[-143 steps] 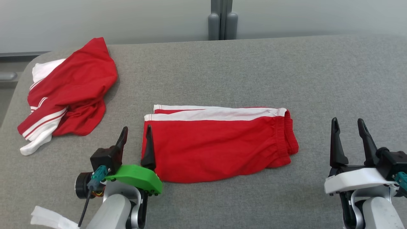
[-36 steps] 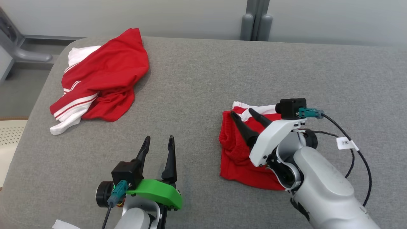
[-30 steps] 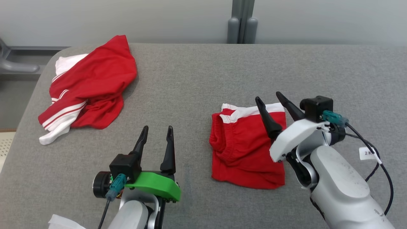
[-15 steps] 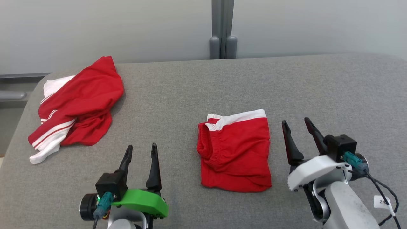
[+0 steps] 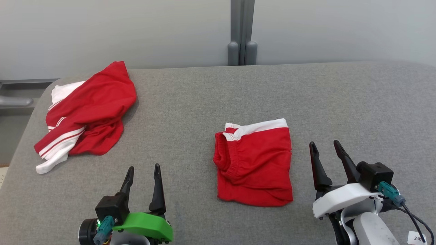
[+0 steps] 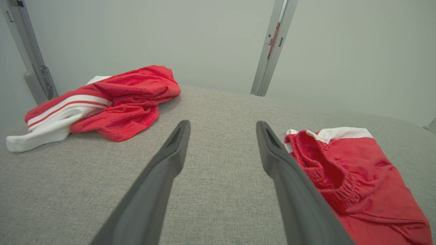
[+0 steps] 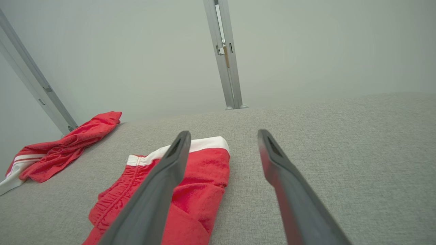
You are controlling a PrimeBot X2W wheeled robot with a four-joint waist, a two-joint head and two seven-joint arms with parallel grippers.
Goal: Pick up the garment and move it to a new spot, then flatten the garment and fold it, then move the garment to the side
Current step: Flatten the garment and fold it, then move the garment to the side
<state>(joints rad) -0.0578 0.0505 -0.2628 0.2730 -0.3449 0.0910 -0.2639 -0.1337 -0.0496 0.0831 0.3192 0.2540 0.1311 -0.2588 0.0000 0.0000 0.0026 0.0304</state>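
Folded red shorts (image 5: 254, 166), gray table (image 5: 204, 102), crumpled garment (image 5: 87, 110)

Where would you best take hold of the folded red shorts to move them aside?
Probably the straight right edge of the folded shorts, approached from the right by the open right gripper beside it: it looks like the fold line, so layers stay together; the left side is bunched waistband.

In the right wrist view one finger of the right hand (image 7: 223, 132) covers a strip of the folded shorts (image 7: 211, 163), and the shorts run off the bottom edge too. Left of the shorts, the crumpled red garment (image 7: 61, 153) gets clipped by the frame. The tag (image 5: 416, 237) right of the shorts? Print's too small to read.
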